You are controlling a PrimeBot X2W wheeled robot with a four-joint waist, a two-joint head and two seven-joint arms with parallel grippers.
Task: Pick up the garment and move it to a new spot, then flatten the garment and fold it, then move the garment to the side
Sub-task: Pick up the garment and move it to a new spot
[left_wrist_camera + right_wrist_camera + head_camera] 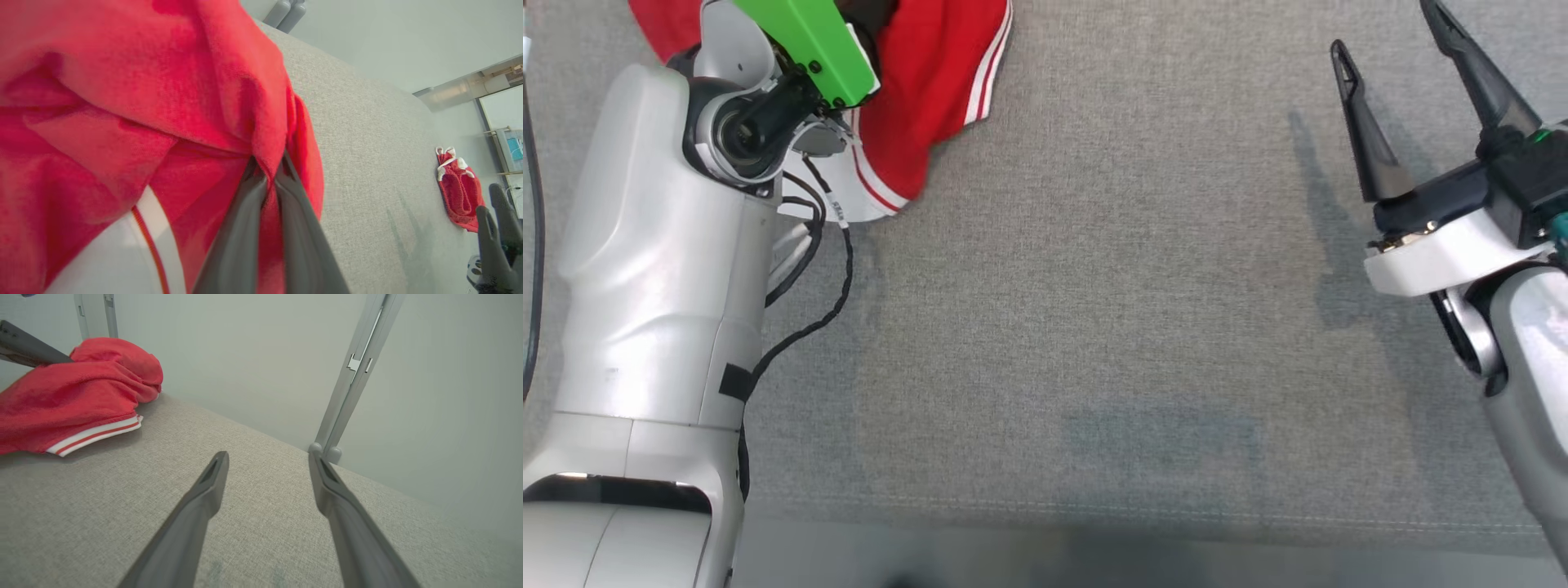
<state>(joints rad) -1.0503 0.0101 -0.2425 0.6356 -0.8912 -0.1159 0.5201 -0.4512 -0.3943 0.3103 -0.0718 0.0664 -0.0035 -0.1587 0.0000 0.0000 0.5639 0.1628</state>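
- Red cloth with white-and-red striped trim, the garment [931,73], lies bunched on the grey woven surface [1094,327], right at the left gripper [267,169] and spreading beyond its fingertips.
- The left gripper's two dark fingers are pressed together on a fold of the garment. Red cloth is pinched between the tips and drapes down both sides of them.
- A striped hem of the garment lies low and to the left of those fingers in the left wrist view.
- The right gripper [1384,28] hangs well apart from the garment, across a broad stretch of the surface. Its fingers are spread wide with nothing between them.
- From the right wrist, the garment sits ahead and to the left of the right gripper's fingers.
- A grey upright post [351,375] stands beyond the right gripper's fingertips, at the surface's far edge.
- A smaller red piece [459,196] with white trim lies far to the right of the left gripper's fingers, near the right gripper's.
- A black cable [837,269] loops along the forearm behind the left gripper.
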